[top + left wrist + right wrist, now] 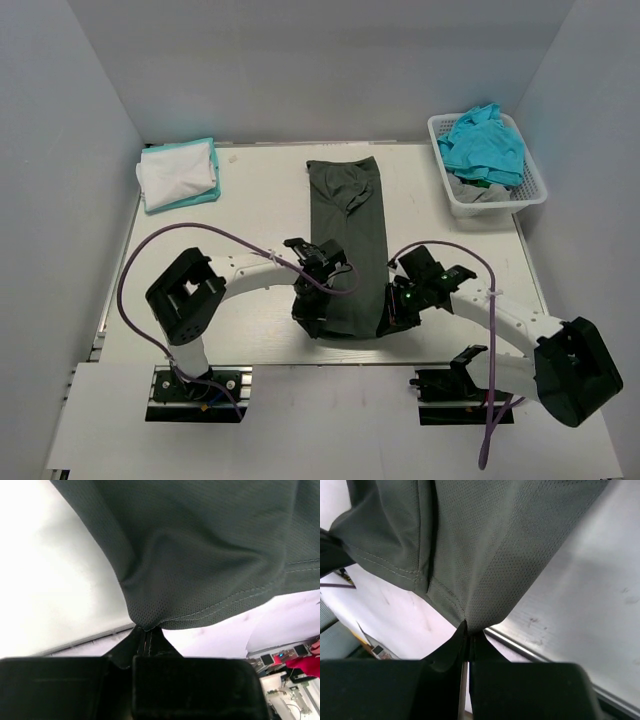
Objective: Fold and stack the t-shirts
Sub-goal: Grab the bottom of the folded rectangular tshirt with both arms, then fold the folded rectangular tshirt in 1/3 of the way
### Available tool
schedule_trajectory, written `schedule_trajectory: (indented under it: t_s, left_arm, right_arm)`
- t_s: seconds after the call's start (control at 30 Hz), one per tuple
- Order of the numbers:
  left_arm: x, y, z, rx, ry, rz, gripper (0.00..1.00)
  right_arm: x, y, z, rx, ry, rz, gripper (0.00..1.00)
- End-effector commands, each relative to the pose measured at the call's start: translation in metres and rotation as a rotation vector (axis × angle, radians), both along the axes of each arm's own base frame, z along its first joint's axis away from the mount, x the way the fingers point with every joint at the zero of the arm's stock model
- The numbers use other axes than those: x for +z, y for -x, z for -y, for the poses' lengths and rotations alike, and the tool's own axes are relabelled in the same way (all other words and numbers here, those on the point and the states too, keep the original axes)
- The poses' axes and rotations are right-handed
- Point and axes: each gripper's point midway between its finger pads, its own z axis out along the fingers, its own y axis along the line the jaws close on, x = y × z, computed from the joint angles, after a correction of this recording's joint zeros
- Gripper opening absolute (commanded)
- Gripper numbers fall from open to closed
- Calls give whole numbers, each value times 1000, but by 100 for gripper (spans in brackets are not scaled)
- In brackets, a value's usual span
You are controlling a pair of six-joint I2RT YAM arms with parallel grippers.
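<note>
Top external view: left tool (308, 322) and right tool (386, 322) clamp thin corners of dark charcoal grey cloth t-shirt (345, 215); uneven pulling may slip one.

Both wrist views crop the charcoal t-shirt (200, 545) at the top edge (its pinched corners visible).

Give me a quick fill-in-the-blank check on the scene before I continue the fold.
1. The left gripper and right gripper are each ___ on the near hem of the grey shirt.
2. The stack at the table's far left has a ___ shirt on top.
3. The shirt lying topmost in the basket is ___.
Missing words: shut; white; turquoise.
</note>
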Motion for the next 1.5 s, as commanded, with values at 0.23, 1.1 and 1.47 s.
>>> schedule_trajectory:
  t_s: [0.23, 1.1, 1.47]
  left_arm:
    - [45, -59, 2, 85, -76, 210, 0]
    - [83, -256, 20, 327, 21, 448, 0]
    - [60, -287, 20, 333, 70, 419, 0]
  right_arm:
    - [33, -52, 13, -139, 230, 80, 0]
    - [95, -251, -29, -215, 165, 334, 0]
    - [63, -282, -31, -239, 190, 255, 0]
